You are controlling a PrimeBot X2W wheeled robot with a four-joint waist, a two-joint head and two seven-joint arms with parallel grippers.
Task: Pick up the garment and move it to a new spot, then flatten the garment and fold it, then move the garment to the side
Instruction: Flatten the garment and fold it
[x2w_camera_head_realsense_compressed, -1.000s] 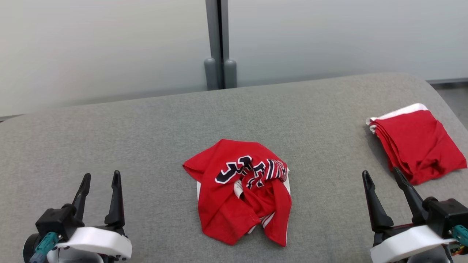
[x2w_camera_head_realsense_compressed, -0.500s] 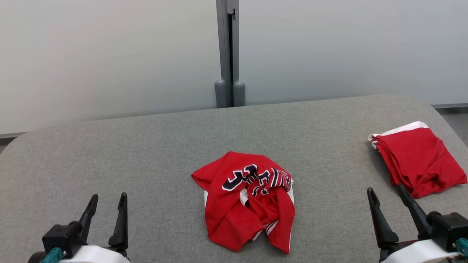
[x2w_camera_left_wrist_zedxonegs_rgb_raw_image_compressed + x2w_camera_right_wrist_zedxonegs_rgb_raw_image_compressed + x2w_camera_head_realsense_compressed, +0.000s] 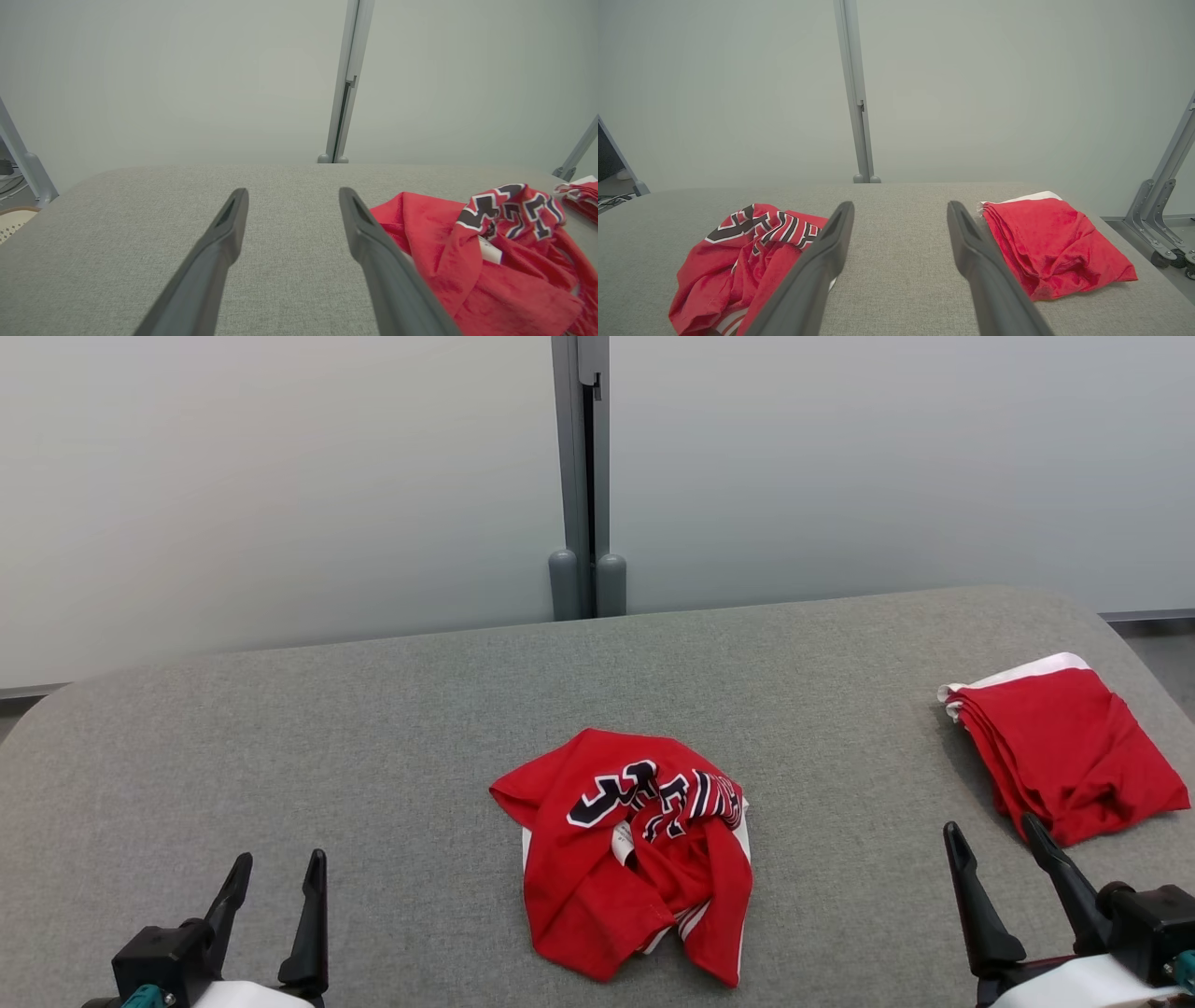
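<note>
Seen from my head, the crumpled red garment [image 3: 635, 854] lies in the middle of the grey tabletop [image 3: 327, 728], between my two arms. It is a heap about as wide as it is deep, with no clear long axis. Its black-and-white lettering runs left to right across the far side, and loose folds trail toward me. My left jaws, lower left, and my right jaws, lower right, stand wide and empty, pointing away from me, apart from the cloth. A folded red garment [image 3: 1064, 751] sits near the tabletop's right edge, just beyond the right jaws. From the left wrist, the heap lies right of my spread fingers [image 3: 219, 247], partly behind the right-hand one. From the right wrist, the heap lies left, the folded piece right, bare tabletop between.
</note>
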